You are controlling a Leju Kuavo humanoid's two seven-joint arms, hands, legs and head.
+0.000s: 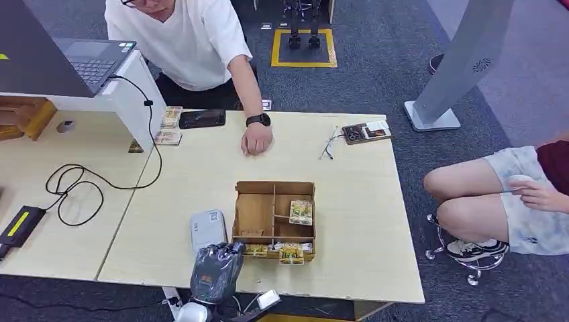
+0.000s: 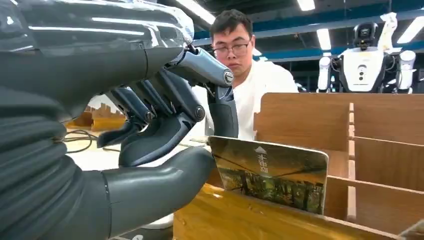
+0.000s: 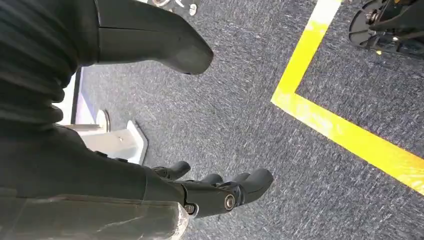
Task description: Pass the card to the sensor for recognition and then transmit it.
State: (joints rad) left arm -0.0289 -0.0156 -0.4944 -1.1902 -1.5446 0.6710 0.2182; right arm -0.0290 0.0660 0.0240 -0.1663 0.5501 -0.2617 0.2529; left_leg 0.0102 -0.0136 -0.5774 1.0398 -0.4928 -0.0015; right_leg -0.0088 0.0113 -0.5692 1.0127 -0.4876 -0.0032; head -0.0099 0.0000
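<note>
A wooden divided box (image 1: 274, 184) stands near the table's front edge. A picture card (image 1: 255, 250) stands upright in its front slot. My left hand (image 1: 216, 268) is at the box's front left corner. In the left wrist view its thumb (image 2: 165, 185) and a finger (image 2: 222, 112) meet on the near end of the card (image 2: 272, 175), which still stands in the box (image 2: 310, 120). A white sensor unit (image 1: 208, 228) lies just left of the box, beside that hand. My right hand (image 3: 100, 165) hangs over the carpet, holding nothing, its fingers apart.
A person in white leans over the far edge, one hand (image 1: 256, 139) resting on the table. More cards (image 1: 300, 211) lie in the box. A phone (image 1: 201, 119), card stacks (image 1: 169, 124), glasses (image 1: 330, 144) and a black cable (image 1: 74, 184) lie about. Another person (image 1: 510, 194) sits at right.
</note>
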